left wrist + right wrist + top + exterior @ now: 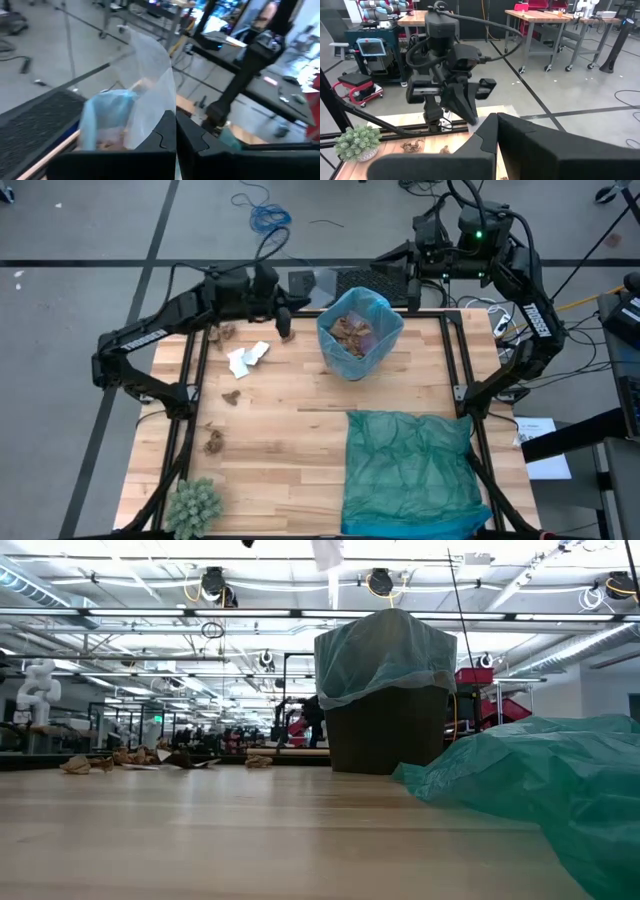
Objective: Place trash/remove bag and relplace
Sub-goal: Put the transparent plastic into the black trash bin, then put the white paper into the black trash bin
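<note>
One white paper scrap [150,85] hangs pinched in the closed fingers of the left gripper [322,288], just left and far of the blue-lined bin [358,332] at the bench's far middle, while the right gripper [392,260], fingers shut and empty, waits beyond the far edge.

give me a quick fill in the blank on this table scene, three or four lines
1. The bin is lined with a light ____ bag.
2. Brown paper wads lie ____ the bin.
3. The left gripper, jaws shut, holds a translucent ____ sheet.
4. The teal-green bag lies flat on the table, on the ____ arm's side.

Missing words: blue; inside; white; right
</note>
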Robot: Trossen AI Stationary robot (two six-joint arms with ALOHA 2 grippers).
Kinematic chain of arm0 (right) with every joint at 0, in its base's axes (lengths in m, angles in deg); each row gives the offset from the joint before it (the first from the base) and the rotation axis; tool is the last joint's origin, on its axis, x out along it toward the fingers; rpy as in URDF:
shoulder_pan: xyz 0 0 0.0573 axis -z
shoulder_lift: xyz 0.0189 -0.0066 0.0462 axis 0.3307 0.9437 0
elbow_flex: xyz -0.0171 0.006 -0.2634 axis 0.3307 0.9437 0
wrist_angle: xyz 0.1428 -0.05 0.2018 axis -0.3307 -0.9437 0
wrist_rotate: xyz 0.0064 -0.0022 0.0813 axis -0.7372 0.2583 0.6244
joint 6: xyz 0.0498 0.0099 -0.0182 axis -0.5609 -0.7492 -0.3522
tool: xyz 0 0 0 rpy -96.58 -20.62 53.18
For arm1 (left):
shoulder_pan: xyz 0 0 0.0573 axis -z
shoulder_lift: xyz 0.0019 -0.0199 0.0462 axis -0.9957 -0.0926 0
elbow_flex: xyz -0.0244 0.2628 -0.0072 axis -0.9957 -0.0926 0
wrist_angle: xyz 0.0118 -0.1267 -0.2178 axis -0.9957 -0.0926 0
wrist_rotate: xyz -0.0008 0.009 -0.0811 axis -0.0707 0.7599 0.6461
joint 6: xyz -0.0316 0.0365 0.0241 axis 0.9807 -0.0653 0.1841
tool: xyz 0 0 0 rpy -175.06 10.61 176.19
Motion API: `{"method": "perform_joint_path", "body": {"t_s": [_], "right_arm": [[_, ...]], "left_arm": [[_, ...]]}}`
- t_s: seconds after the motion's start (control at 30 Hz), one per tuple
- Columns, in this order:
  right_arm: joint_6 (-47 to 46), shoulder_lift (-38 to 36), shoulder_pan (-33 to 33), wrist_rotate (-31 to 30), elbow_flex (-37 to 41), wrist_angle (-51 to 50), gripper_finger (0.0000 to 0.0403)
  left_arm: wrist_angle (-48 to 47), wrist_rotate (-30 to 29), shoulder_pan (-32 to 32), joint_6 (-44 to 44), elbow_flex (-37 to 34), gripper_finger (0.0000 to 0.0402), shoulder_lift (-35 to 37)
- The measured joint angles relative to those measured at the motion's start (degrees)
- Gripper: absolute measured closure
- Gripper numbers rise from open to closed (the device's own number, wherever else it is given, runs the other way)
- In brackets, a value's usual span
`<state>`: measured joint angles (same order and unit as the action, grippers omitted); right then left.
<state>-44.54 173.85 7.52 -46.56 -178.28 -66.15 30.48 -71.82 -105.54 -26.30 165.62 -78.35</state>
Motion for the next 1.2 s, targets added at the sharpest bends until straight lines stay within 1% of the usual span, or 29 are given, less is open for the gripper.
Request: {"method": "perform_joint_path", "body": {"t_s": [0.1, 0.17, 0.37, 0.5, 0.57, 0.67, 0.8, 0.9, 0.97, 1.03, 1.07, 1.13, 1.2], "right_arm": [[-0.08, 0.0, 0.0, 0.0, 0.0, -0.04, 0.0403], [-0.15, 0.0, 0.0, 0.0, 0.0, -0.02, 0.0403], [-0.15, 0.0, 0.0, -0.02, 0.0, -0.07, 0.0403], [-0.15, 0.0, 0.0, -0.01, 0.0, -0.09, 0.0403], [-0.15, 0.0, 0.0, 0.0, 0.0, -0.09, 0.0403], [-0.15, 0.0, 0.0, 0.0, 0.0, -0.11, 0.0403], [-0.15, 0.0, 0.0, 0.0, 0.0, -0.53, 0.0403], [-0.13, 0.0, 0.0, 0.0, 0.0, -0.63, 0.0403], [-0.13, 0.0, 0.0, 0.0, 0.0, -0.63, 0.0403], [-0.15, 0.0, 0.0, 0.0, 0.0, -0.68, 0.0403], [-0.14, 0.0, 0.0, 0.0, 0.0, -0.83, 0.0403], [-0.15, 0.0, 0.0, 0.0, 0.0, -1.21, 0.0403], [-0.13, 0.0, 0.0, 0.0, 0.0, -1.62, 0.0403]], "left_arm": [[1.23, 3.51, 0.06, 0.87, 0.02, 0.0401, -2.62], [1.56, 4.38, 0.68, 1.22, 0.02, 0.0401, -4.88], [1.97, 4.32, 1.79, -1.98, 0.02, 0.0401, -12.19], [1.75, 1.7, 2.26, -1.94, -0.02, 0.0401, -17.18], [1.68, 1.61, 2.26, -1.98, -0.02, 0.0395, -18.68], [1.88, 2.4, 2.24, -1.59, -0.02, 0.0366, -19.78], [1.7, 2.95, 2.4, -1.59, 0.31, 0.0305, -19.89], [0.78, 3.07, 2.44, -2.48, 2.98, 0.0256, -19.93], [-0.8, 3.05, 2.42, -5.37, 5.93, 0.0227, -19.87], [-4.9, 2.5, 2.42, -9.17, 9.74, 0.0205, -19.82], [-8.41, 1.58, 2.54, -10.64, 12.04, 0.0197, -19.84], [-16.98, -1.84, 3.11, -12.72, 17.05, 0.019, -19.85], [-27.09, -7.37, 4.13, -14.52, 21.8, 0.0189, -19.76]]}}
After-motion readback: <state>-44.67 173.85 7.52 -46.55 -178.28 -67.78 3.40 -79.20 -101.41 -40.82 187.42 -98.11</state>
